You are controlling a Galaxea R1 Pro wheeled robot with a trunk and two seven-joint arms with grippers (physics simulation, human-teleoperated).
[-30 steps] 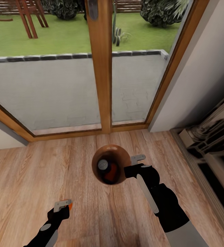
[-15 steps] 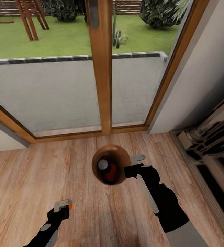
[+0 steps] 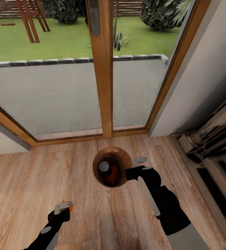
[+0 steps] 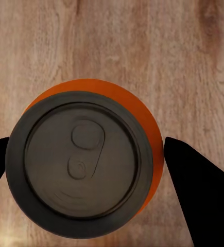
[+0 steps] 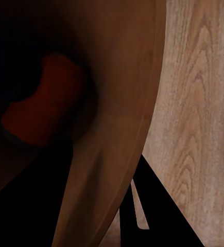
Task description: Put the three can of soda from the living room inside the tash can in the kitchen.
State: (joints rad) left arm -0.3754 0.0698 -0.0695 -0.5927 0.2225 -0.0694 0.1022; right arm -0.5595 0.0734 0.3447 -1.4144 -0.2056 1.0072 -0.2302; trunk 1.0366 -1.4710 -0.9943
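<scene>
While the bin [image 3: 112, 166] hangs by its rim from the right fingers [image 3: 136, 166], clamped on its wall, with a blue can [image 3: 104, 167] and an orange can [image 3: 112, 173] inside, the last step is in hand. The left fingers [image 3: 63, 208], low and well apart from the bin, clamp the third can [image 4: 86, 159] between them; next it likely needs lifting over the opening.

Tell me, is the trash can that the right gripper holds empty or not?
Not empty. Inside the trash can, a dark blue can and an orange can lie on its brown bottom.
</scene>
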